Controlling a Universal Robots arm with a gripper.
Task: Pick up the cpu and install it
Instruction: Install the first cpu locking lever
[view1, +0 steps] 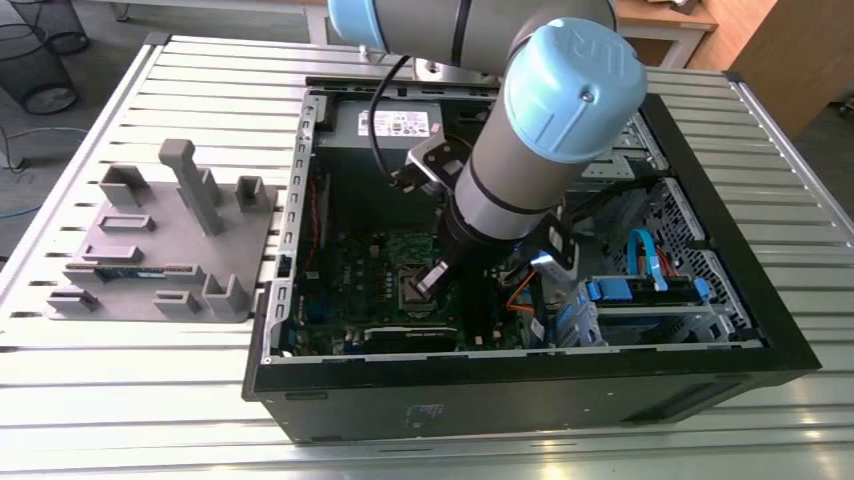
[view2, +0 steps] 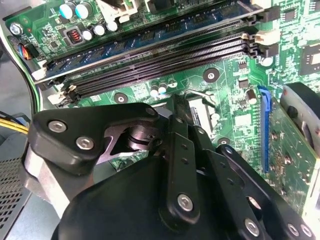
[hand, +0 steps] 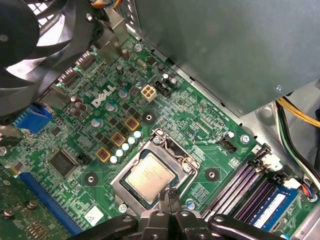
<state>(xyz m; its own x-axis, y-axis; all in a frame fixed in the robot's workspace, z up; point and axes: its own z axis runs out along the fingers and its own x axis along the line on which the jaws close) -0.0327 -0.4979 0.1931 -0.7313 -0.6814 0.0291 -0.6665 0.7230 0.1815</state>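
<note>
The jaws appear pressed together with nothing between them, their tips low over the motherboard (hand: 195, 120) at the edge of the socket frame (hand: 186, 166) in the first wrist view. The cpu (hand: 149, 176) lies flat inside that frame, silver top up, just beside the tips. In the exterior view the arm (view1: 534, 150) reaches down into the open computer case (view1: 534, 385) on the slatted surface (view1: 160, 400).
</note>
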